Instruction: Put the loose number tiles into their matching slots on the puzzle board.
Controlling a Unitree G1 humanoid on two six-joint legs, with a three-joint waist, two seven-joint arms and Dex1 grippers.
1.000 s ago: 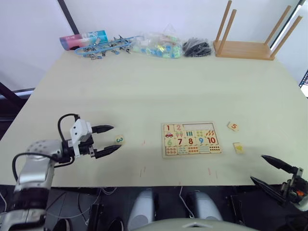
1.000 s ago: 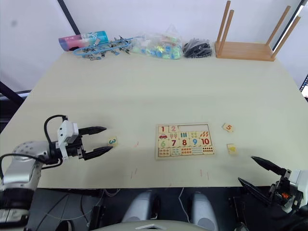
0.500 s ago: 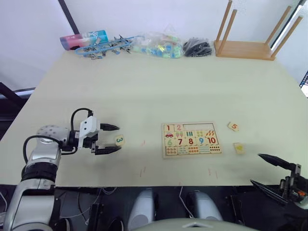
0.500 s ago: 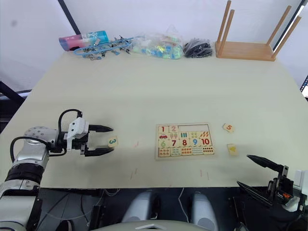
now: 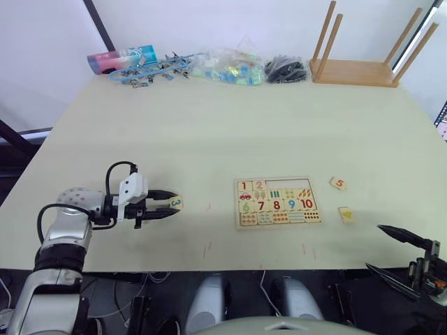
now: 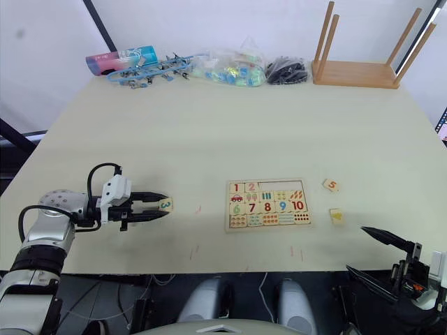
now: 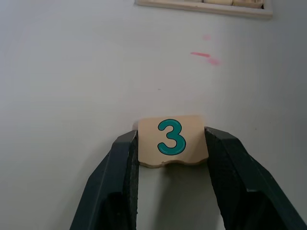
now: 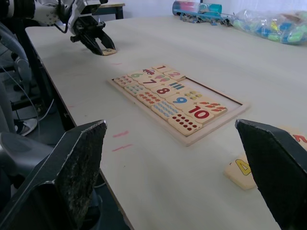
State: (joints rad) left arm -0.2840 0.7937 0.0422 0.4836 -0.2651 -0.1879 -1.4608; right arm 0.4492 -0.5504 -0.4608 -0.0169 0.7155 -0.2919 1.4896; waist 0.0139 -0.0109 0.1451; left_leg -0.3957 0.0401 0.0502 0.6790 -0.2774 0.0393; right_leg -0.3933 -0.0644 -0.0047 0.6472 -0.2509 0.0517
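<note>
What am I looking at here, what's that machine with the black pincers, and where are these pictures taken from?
This is a two-armed humanoid robot at a pale table. Two pictures come from cameras in its head, looking down over its arms; the other two come from a camera on each wrist, looking along that arm's two black fingers.

The left tool is closed on a small wooden tile printed with a 3, down at the tabletop. The right tool is open at the table's near edge, holding nothing.

In the middle lies the puzzle board, with 1 and 2 already in its top row and the rest of that row unfilled. Beside it lie the 5 tile and the 4 tile. Along the far edge sit a wooden stand and bags of small parts.
</note>
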